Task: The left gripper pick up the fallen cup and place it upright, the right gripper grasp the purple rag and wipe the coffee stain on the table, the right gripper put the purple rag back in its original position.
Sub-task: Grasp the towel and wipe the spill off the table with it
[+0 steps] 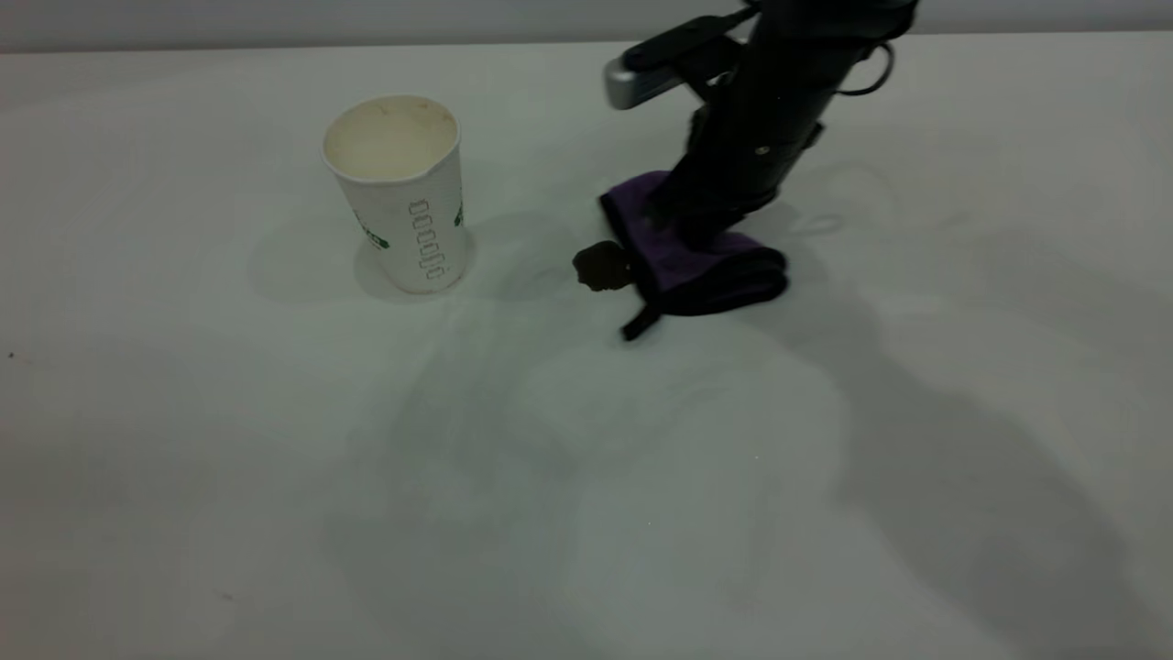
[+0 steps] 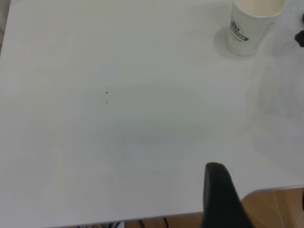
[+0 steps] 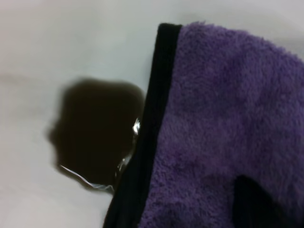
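The cup stands upright on the table at the left, cream inside showing; the left wrist view has it far off. My left gripper sits back by the table's edge, open, far from the cup, with one dark finger in view. My right gripper presses down from above, shut on the purple rag. The rag's black-edged side touches the coffee stain. In the right wrist view the rag lies beside the dark blotch, and one finger is on the cloth.
The rag's short black loop tail trails toward the front. The left wrist view shows the table's edge with wooden floor beyond it. Bare table surface spreads in front of the cup and rag.
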Robot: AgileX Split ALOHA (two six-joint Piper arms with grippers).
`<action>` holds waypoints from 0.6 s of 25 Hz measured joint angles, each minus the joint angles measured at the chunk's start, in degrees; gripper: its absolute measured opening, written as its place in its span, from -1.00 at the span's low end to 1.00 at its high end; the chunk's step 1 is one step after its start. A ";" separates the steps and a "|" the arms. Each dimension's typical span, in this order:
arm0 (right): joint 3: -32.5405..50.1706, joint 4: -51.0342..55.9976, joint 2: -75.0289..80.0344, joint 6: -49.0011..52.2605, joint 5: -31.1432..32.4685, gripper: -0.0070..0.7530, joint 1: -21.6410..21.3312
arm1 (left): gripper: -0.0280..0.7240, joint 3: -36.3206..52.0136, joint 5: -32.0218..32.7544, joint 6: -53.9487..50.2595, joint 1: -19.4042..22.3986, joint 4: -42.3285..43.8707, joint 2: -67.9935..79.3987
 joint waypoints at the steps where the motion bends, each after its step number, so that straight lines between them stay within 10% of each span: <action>1: -0.37 0.16 0.26 0.00 -0.51 -0.79 0.70 | 0.32 0.00 0.00 0.00 0.00 0.00 0.00; 15: -7.12 4.22 3.71 -0.18 2.58 -0.79 6.17 | 0.32 0.00 0.00 0.00 0.00 0.00 0.00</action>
